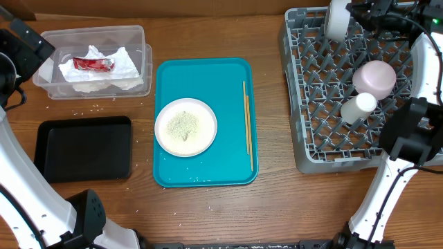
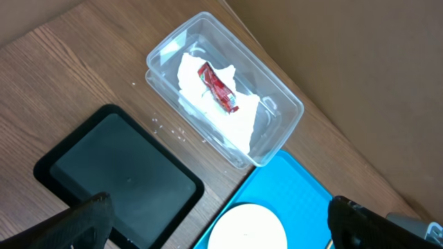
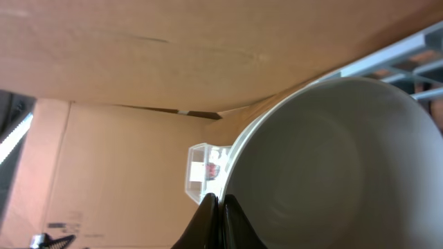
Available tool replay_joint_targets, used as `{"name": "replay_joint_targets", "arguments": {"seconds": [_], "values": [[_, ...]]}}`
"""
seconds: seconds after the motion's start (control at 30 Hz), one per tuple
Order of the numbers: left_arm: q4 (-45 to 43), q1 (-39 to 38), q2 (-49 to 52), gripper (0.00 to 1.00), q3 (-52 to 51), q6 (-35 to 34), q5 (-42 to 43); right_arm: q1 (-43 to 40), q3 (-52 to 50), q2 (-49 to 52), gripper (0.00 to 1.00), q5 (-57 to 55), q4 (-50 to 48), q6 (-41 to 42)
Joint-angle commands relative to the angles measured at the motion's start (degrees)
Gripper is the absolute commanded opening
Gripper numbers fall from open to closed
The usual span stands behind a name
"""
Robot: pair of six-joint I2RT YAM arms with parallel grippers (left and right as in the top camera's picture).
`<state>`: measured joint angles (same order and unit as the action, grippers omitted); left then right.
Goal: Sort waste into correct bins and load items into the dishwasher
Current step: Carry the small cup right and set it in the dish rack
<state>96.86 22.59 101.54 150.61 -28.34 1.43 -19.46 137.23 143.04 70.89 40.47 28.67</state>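
Note:
The clear tub (image 1: 135,38) holds the crumpled napkin (image 1: 124,66) and red wrapper (image 1: 93,64); both also show in the left wrist view (image 2: 220,86). The black tray (image 1: 83,148) lies in front of it. A white plate (image 1: 203,138) with rice (image 1: 184,125) and the chopsticks (image 1: 247,124) lie on the teal tray (image 1: 228,83). My left gripper (image 1: 31,43) hangs open and empty (image 2: 220,211) high over the tub. My right gripper (image 1: 356,14) is shut on the rim of a white bowl (image 3: 332,159) held on edge at the far side of the grey dish rack (image 1: 311,104).
A pale-pink dish (image 1: 375,77) and a small white cup (image 1: 358,108) sit in the rack. Loose rice grains (image 1: 90,108) lie on the wood between tub and black tray. A cardboard wall stands behind the table.

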Motion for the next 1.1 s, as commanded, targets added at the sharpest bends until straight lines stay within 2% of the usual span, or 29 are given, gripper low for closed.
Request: {"name": "replay_joint_targets", "arguments": {"seconds": [0.0, 0.1, 0.2, 0.37, 0.57, 0.77, 0.93, 1.07], "values": [[-0.07, -0.11, -0.81, 1.00, -0.13, -0.37, -0.39, -0.59, -0.04, 2.97, 0.04, 1.18, -0.07, 4.66], [-0.07, -0.11, -0.81, 1.00, -0.13, -0.39, -0.37, -1.22, -0.02, 3.13, 0.04, -3.39, 1.88, 4.63], [-0.07, -0.11, -0.81, 1.00, -0.13, -0.39, -0.39, -2.75, 0.13, 3.08, 0.07, -4.90, 1.62, 6.19], [-0.07, -0.11, -0.81, 1.00, -0.13, -0.39, -0.37, -6.67, 0.52, 1.95, 0.08, -5.60, 1.66, 7.43], [-0.07, -0.11, -0.79, 1.00, -0.13, -0.39, -0.37, -11.32, 0.70, -2.08, 0.25, -6.71, 2.49, 7.69], [-0.07, -0.11, -0.81, 1.00, -0.13, -0.37, -0.37, -15.23, 2.67, -9.14, 0.31, -14.56, 6.14, 7.58], [-0.07, -0.11, -0.79, 1.00, -0.13, -0.39, -0.37, -14.45, 2.71, -13.88, 0.31, -17.59, 7.10, 5.22], [-0.07, -0.11, -0.79, 1.00, -0.13, -0.39, -0.37, -9.88, 2.71, -15.23, 0.31, -24.76, 13.14, 0.07]]}}
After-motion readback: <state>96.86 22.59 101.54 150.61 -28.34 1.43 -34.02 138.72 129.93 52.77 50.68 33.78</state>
